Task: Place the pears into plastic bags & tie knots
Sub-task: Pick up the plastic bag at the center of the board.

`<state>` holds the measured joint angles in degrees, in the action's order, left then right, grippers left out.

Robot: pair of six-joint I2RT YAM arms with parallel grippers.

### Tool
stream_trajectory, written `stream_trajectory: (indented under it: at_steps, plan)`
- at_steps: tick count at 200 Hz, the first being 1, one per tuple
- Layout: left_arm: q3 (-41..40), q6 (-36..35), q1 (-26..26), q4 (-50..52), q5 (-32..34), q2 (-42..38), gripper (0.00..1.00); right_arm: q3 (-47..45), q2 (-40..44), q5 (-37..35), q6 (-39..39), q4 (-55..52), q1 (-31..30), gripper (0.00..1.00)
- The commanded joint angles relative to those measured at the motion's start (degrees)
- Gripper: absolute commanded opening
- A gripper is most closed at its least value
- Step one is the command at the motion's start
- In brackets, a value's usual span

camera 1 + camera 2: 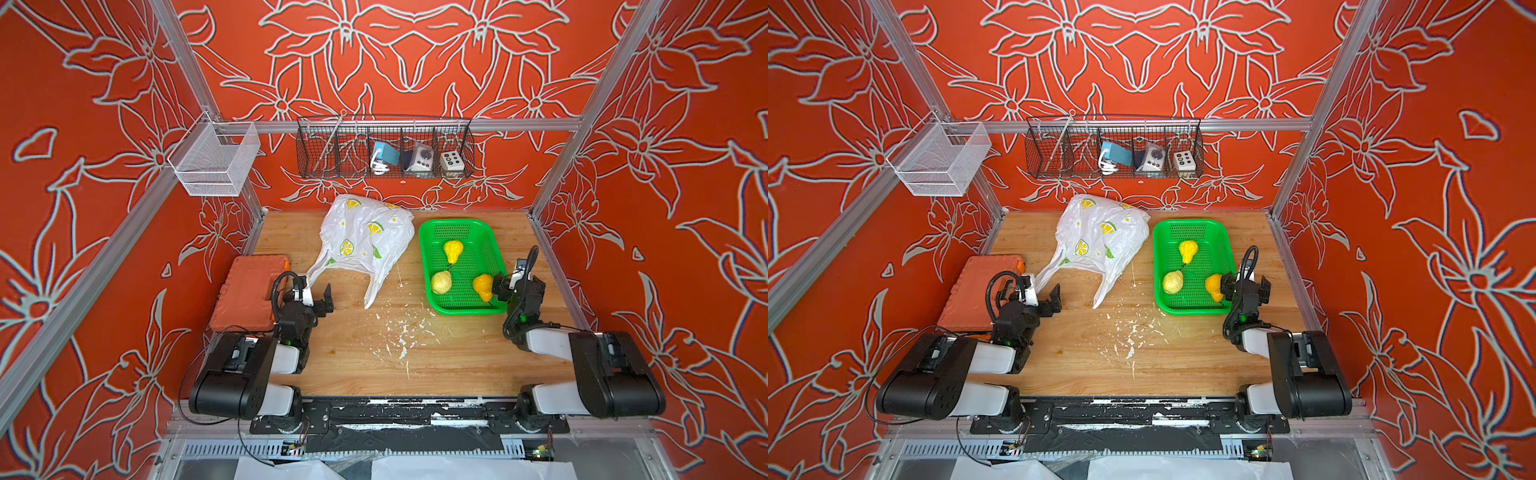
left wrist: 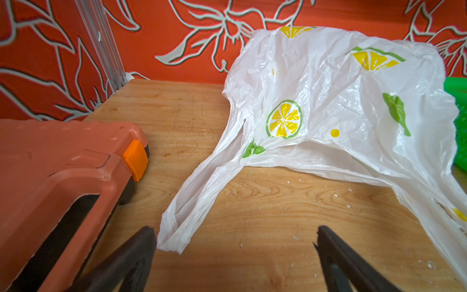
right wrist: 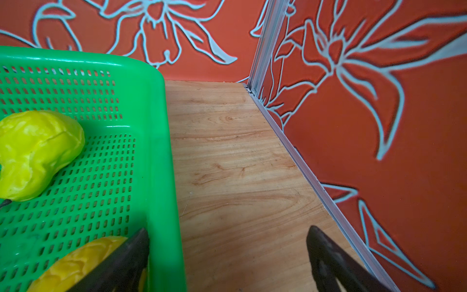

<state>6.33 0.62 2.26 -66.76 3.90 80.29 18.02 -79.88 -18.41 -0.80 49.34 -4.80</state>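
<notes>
The white plastic bag (image 1: pixel 365 237) (image 1: pixel 1100 237) (image 2: pixel 328 96) with citrus print lies crumpled at the table's back, handle loops loose; no knot is in view. Three pears lie in the green mesh tray (image 1: pixel 453 222) (image 1: pixel 1187 222) (image 3: pixel 156 126): bright yellow (image 1: pixel 453 250) (image 1: pixel 1188 250) (image 3: pixel 38 151), pale cream (image 1: pixel 441 282) (image 1: pixel 1172 282), orange-yellow (image 1: pixel 483 286) (image 1: pixel 1214 286) (image 3: pixel 75 263). My left gripper (image 1: pixel 318 293) (image 1: pixel 1042 293) (image 2: pixel 235 235) is open; one handle's end (image 2: pixel 177 227) lies beside a finger. My right gripper (image 1: pixel 515 286) (image 1: pixel 1246 284) (image 3: pixel 227 233) is open astride the tray's right rim, one finger by the orange-yellow pear.
An orange tool case (image 1: pixel 249 291) (image 1: pixel 976 291) (image 2: pixel 50 177) lies at the table's left edge beside the left arm. A black wire basket (image 1: pixel 386 149) hangs on the back rail and a white mesh basket (image 1: pixel 216 162) on the left rail. White flecks (image 1: pixel 399 332) dot the wooden table.
</notes>
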Motion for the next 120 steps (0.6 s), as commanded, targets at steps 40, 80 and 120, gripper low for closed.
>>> stream_trajectory:
  at_steps: [40, 80, 120]
  plan:
    - [3.19, 0.12, 0.08, 9.69, 2.63, -10.16, 0.98, 0.44, 5.07, -1.03, 0.34, -7.75, -1.13, 0.98]
    - [10.05, 9.85, 0.03, 29.75, 7.92, -26.16, 0.96, 12.47, 16.27, -9.68, -13.6, -36.46, -1.09, 0.98]
    - [24.56, 12.18, 1.22, 49.35, 2.08, -20.35, 0.95, 24.73, 21.5, 10.51, -30.44, -56.05, -0.8, 0.97]
